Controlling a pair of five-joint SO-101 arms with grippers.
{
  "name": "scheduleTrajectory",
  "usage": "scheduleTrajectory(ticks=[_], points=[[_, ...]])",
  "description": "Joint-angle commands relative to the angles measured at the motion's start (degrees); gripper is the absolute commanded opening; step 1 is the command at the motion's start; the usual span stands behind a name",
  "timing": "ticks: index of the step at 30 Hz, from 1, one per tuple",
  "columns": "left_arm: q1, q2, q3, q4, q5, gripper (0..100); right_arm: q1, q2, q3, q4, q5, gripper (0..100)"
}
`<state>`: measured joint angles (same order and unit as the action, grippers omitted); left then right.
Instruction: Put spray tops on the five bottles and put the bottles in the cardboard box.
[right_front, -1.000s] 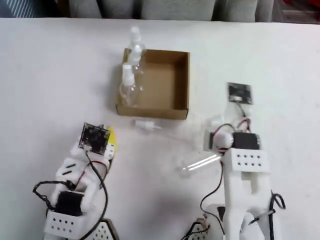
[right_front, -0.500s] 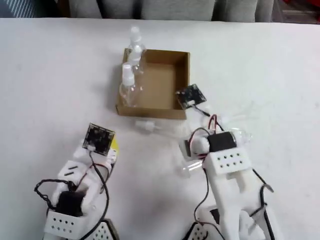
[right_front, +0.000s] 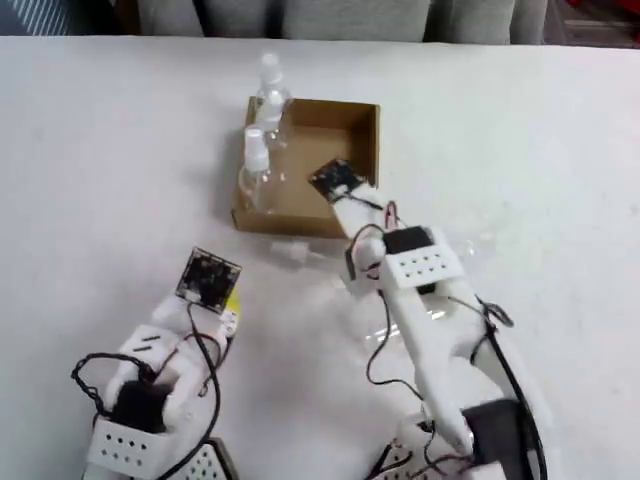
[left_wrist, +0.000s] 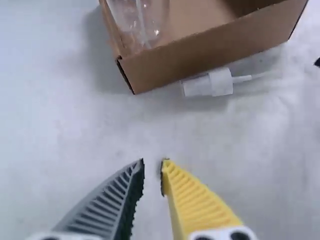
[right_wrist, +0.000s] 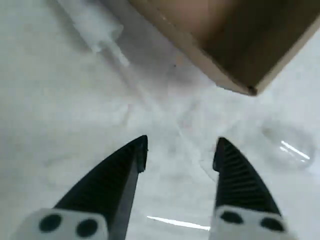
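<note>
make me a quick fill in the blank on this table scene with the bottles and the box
1. The loose spray top lies on the table, ___ the cardboard box.
2. The right end effector is ___ and holds nothing.
3. One finger of the left end effector is grey, the other ___.
4. The capped bottles in the box stand ___.

Missing words: outside; open; yellow; upright

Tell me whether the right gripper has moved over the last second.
Yes. The right gripper swung leftward in the high view toward the cardboard box, ending by its near wall.
</note>
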<state>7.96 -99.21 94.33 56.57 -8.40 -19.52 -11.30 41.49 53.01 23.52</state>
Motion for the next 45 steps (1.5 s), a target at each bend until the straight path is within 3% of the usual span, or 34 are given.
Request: scheduleTrajectory(ticks=[1, 9, 14, 27, 33, 36, 39, 45], points=[[0.66, 10.33, -6.07, -2.20, -0.53, 7, -1.36, 2.33, -0.62, -2.42, 0.44, 8.9], [0.57, 23.34, -9.67, -7.56, -0.70, 7, -2.07, 3.12, -0.62, -2.15, 0.53, 12.9], [0.57, 23.43, -9.67, -7.91, -0.70, 7, -3.56, 2.86, -0.70, -2.51, 0.53, 0.8], [0.57, 23.43, -9.58, -8.00, -0.70, 7, -12.09, 0.13, -0.53, 3.65, 0.00, 1.6], [0.57, 23.43, -9.41, -8.00, -0.79, 7, -6.55, -6.46, -0.35, 3.21, 0.44, 2.9], [0.57, 23.43, -9.41, -8.00, -0.79, 7, -3.12, -5.76, -0.44, 3.47, 0.70, 11.5], [0.57, 23.43, -9.32, -8.00, -0.79, 7, -1.63, -2.77, -0.53, 3.38, 6.15, 19.8], [0.57, 23.43, -9.32, -8.00, -0.79, 7, 0.40, 2.24, -0.70, -1.27, 9.32, 18.1]])
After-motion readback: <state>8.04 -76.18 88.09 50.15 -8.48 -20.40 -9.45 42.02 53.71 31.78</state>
